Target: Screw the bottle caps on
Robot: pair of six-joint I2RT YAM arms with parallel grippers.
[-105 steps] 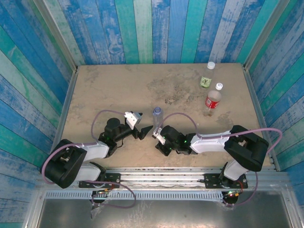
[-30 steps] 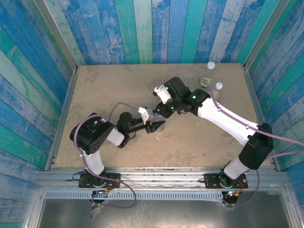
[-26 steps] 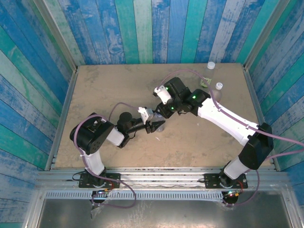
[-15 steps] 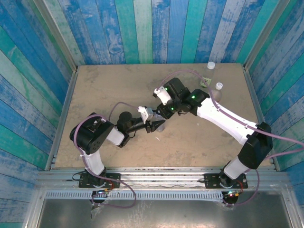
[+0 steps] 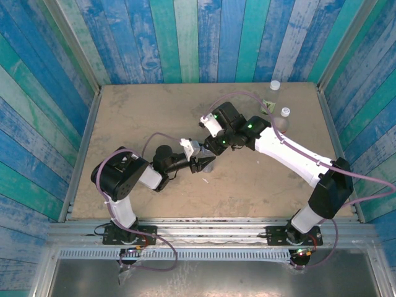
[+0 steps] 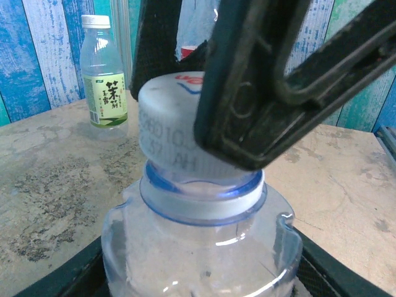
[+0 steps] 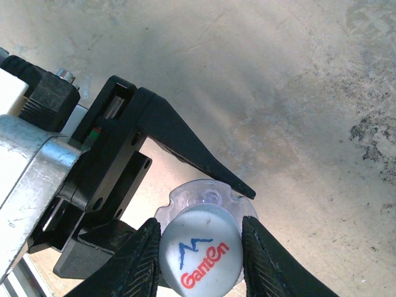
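Observation:
The plain bluish bottle (image 6: 198, 247) stands upright mid-table, and my left gripper (image 5: 208, 163) is shut on its body from the left. A white bottle cap (image 7: 201, 260) with a blue and red logo sits on its neck. My right gripper (image 7: 201, 257) comes down from above and is shut on that cap, one finger (image 7: 145, 253) on each side. In the left wrist view the cap (image 6: 176, 127) is partly hidden by the right gripper's black fingers (image 6: 260, 80). The green-yellow-labelled bottle (image 5: 270, 100) and the red-labelled bottle (image 5: 280, 124) stand at the back right, each wearing a white cap.
The green-yellow-labelled bottle (image 6: 105, 77) shows behind the held one in the left wrist view. Blue and green plank walls (image 5: 185, 37) close in the sandy table (image 5: 136, 111) on three sides. The right arm's white forearm (image 5: 291, 154) stretches across the right half.
Since the earliest frame both arms have reached out to the plain bottle. Over the last second they hold almost still; the right wrist has shifted slightly.

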